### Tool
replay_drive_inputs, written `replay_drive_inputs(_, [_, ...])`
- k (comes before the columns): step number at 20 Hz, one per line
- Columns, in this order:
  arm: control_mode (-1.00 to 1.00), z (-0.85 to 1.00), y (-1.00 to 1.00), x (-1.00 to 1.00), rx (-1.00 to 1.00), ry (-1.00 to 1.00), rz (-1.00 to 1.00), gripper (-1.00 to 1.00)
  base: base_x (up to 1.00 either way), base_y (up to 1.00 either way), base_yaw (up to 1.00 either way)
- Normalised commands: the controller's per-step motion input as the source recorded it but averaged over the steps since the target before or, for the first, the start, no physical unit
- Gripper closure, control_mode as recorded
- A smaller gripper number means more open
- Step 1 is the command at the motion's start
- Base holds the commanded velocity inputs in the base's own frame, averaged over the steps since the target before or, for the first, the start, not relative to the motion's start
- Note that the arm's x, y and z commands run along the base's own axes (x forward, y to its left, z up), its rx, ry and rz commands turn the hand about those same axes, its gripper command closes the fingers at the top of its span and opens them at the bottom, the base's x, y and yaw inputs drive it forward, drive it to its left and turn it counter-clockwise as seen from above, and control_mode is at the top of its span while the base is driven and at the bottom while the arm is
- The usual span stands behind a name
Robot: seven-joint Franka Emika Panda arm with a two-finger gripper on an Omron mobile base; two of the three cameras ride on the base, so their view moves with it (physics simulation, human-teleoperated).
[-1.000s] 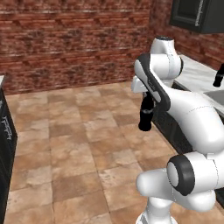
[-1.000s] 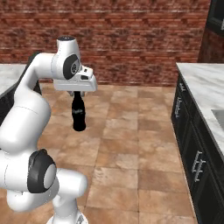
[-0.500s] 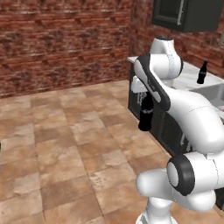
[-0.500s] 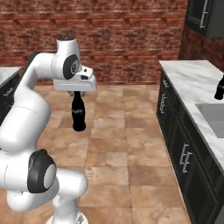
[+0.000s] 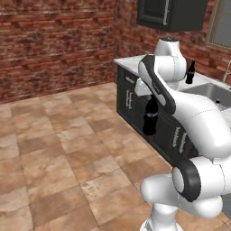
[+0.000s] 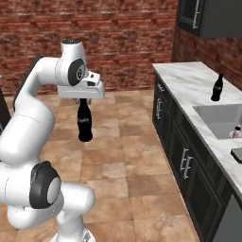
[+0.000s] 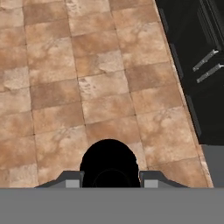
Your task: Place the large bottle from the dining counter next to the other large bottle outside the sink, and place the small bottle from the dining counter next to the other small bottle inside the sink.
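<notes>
While carrying: my gripper (image 6: pixel 84 100) is clamped on the large bottle's (image 6: pixel 84 122) neck.
Risk: bottle hangs low — could clip the sink counter (image 6: pixel 189 87) edge.

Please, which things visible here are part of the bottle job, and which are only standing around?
Part of the job: large bottle held in the gripper; other large bottle on the counter; sink; pink small bottle inside it.

Only around: wall cabinet; dark cabinets; brick wall.
</notes>
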Motion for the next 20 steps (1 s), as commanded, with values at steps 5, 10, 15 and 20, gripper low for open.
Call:
replay_drive_inputs(5, [1.0,0.0,0.0,0.0,0.0,0.0,0.0,1.0,0.01,0.01,-0.25])
replay_drive_inputs(10, [1.0,0.0,0.0,0.0,0.0,0.0,0.0,1.0,0.91,0.2,-0.07])
replay_drive_inputs(15, [1.0,0.0,0.0,0.0,0.0,0.0,0.0,1.0,1.0,0.0,0.0])
replay_drive_inputs(20, [1.0,0.0,0.0,0.0,0.0,0.0,0.0,1.0,0.76,-0.46,-0.06])
